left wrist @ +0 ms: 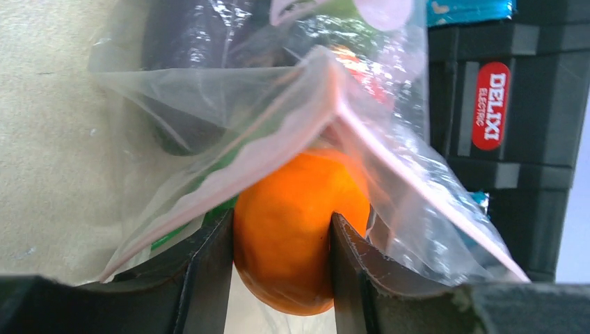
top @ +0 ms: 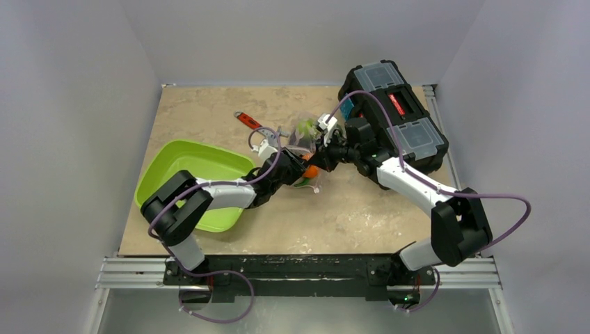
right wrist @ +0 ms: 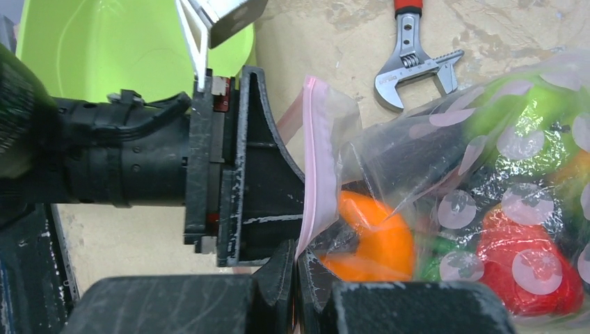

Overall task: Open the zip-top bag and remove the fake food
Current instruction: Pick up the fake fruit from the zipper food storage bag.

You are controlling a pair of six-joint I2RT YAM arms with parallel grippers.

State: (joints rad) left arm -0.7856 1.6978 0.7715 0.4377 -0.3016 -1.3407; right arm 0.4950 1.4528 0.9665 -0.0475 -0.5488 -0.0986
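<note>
Your left gripper (left wrist: 280, 268) is clamped on the orange fruit (left wrist: 300, 202) at the zip-top bag (right wrist: 445, 149) mouth, and your right gripper (right wrist: 296, 275) is pinching the bag's edge.

Zip-top bag (top: 304, 138): contents too small to sort in the top view; cropped by the right edge in the right wrist view. Wrench (right wrist: 416, 61): red handle cut off by the upper edge. Orange fruit (left wrist: 299, 223): top covered by the bag's pink strip, eggplant (left wrist: 182, 69) behind it blurred through crinkled plastic.
</note>
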